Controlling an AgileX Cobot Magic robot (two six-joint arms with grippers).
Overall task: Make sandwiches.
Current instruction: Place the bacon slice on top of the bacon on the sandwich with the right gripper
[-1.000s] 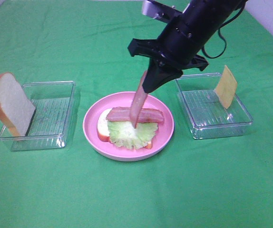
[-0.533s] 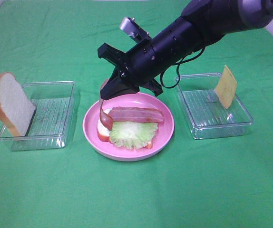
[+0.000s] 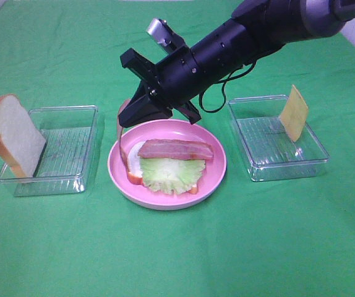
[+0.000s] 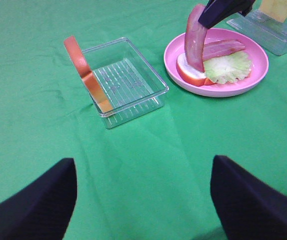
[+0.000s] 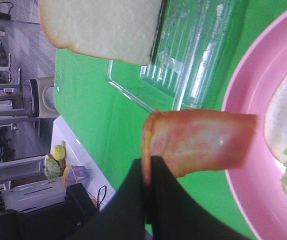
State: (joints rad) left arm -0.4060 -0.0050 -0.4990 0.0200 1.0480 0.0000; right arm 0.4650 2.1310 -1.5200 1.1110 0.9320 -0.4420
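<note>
On the pink plate point(image 3: 219, 167) lies a bread slice point(image 3: 132, 162) topped with a lettuce leaf point(image 3: 172, 173) and one bacon strip point(image 3: 175, 149). My right gripper point(image 3: 134, 115) reaches across to the plate's left edge, shut on the top of a second bacon strip point(image 3: 122, 131) that hangs curved down to the plate's left rim. The right wrist view shows this bacon strip point(image 5: 198, 142) pinched at the right gripper point(image 5: 147, 170). Another bread slice point(image 3: 13, 135) leans on the left tray point(image 3: 60, 151). A cheese square point(image 3: 294, 112) leans in the right tray point(image 3: 276, 142). My left gripper point(image 4: 143, 170) is open and holds nothing, high over the cloth.
Green cloth covers the table. The two clear trays flank the plate at left and right. The right arm stretches from the upper right over the plate's far side. In the left wrist view the left tray point(image 4: 131, 82) and plate point(image 4: 256, 75) lie ahead of the left gripper.
My right gripper has swung left with the held bacon strip, from over the plate's middle to its left edge. The strip now curls instead of hanging straight.
</note>
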